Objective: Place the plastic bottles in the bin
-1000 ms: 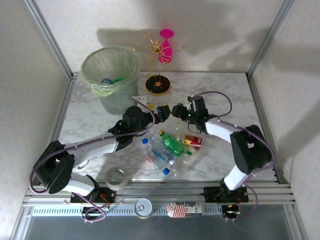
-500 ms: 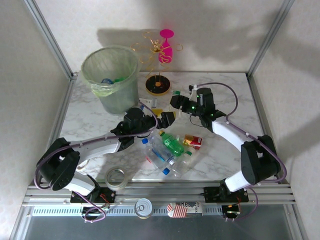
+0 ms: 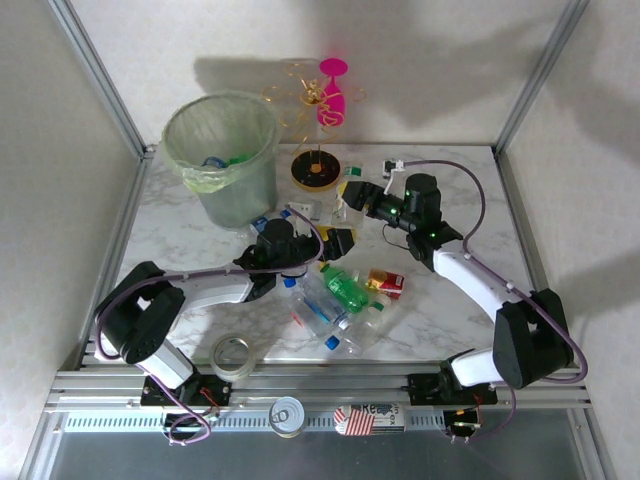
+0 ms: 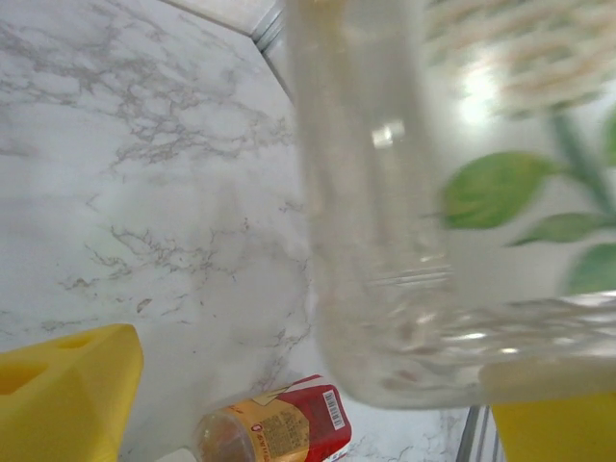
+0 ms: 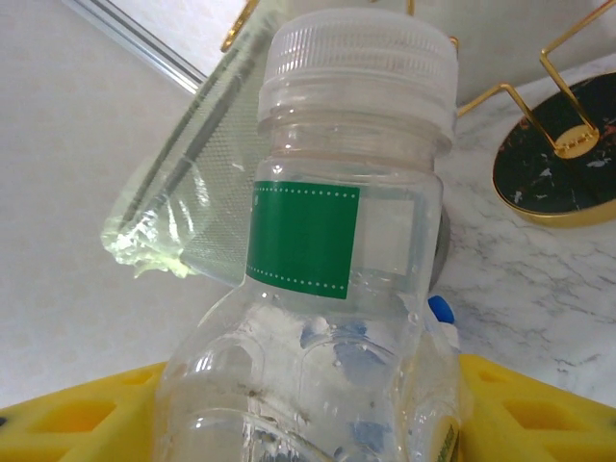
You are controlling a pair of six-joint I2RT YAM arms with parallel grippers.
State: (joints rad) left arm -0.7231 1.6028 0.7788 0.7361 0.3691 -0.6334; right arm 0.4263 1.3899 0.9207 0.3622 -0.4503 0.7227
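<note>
My right gripper (image 3: pixel 356 195) (image 5: pixel 308 409) is shut on a clear plastic bottle (image 5: pixel 342 289) with a green label band and a white cap (image 3: pixel 349 181). It holds the bottle above the table, right of the bin (image 3: pixel 222 150) (image 5: pixel 183 207). My left gripper (image 3: pixel 338 243) (image 4: pixel 308 395) is open at the back edge of a pile of plastic bottles (image 3: pixel 335 305). A clear bottle with a leaf-print label (image 4: pixel 433 221) lies between its yellow fingers (image 4: pixel 63 395), against the right one and apart from the left one. A red-labelled bottle (image 4: pixel 279 428) (image 3: pixel 386 283) lies below it.
A black disc stand with gold wire (image 3: pixel 316 170) (image 5: pixel 563 154) and a pink goblet (image 3: pixel 332 95) stand behind, right of the bin. A tape roll (image 3: pixel 231 353) lies at the front left, and a can (image 3: pixel 287 415) sits on the front rail.
The right arm has carried its bottle back and left, higher over the table. The left gripper has slid right to the pile and its jaws have narrowed around a bottle.
</note>
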